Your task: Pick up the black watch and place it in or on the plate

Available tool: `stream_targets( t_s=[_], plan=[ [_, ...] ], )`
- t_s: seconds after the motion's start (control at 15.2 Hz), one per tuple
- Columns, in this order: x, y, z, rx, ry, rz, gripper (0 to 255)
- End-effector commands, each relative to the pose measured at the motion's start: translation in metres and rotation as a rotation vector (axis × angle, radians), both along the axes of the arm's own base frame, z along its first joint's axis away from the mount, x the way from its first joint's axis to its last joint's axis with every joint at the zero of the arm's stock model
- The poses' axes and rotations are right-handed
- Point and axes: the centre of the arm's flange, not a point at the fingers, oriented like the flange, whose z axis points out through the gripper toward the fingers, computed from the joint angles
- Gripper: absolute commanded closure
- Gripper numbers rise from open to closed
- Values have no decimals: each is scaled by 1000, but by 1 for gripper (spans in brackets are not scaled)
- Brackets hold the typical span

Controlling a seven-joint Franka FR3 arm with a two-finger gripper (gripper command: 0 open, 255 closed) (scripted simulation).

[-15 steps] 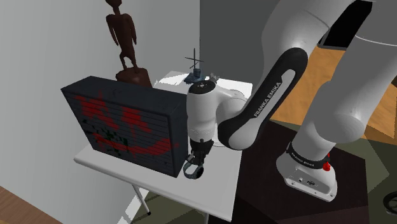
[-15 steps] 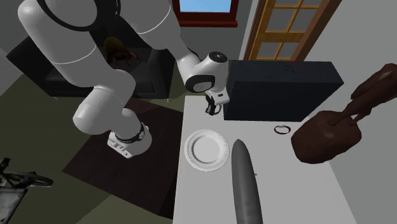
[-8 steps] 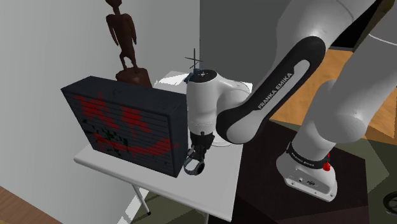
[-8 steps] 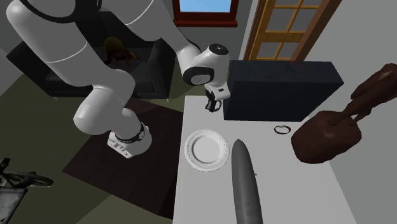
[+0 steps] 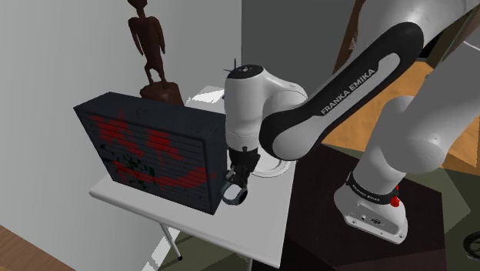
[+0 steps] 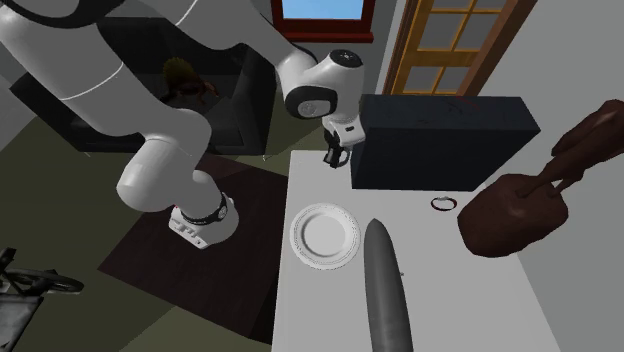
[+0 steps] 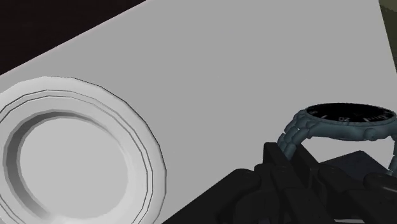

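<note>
1. My claw (image 6: 335, 162) is raised off the counter (image 6: 450, 300), just beyond the plate (image 6: 296, 238) and beside the dark box (image 6: 450, 140). It is pinching the watch (image 7: 343, 124) by its linked band, so the watch hangs off to the plate's side, not over it.
2. I judge the watch light, with a stiff case and a loose, slick band. The band close to the case seems the best hold, and it may swing.
3. Counting from the plate rightward: one plate, one watch, one grey bullet-shaped thing (image 6: 385, 290), one box, one small ring (image 6: 443, 203), one brown carved figure (image 6: 515, 215).
</note>
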Motion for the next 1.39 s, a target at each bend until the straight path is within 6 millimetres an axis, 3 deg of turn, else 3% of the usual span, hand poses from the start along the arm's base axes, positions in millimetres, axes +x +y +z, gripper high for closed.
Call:
stream_targets(
  t_s=[0.0,0.07,1.25,1.32],
  plan=[
    [0,0,11,0,1,0,255],
    [0,0,15,0,1,0,255],
    [35,-235,15,0,1,0,255],
    [35,-238,15,0,1,0,255]
  ],
)
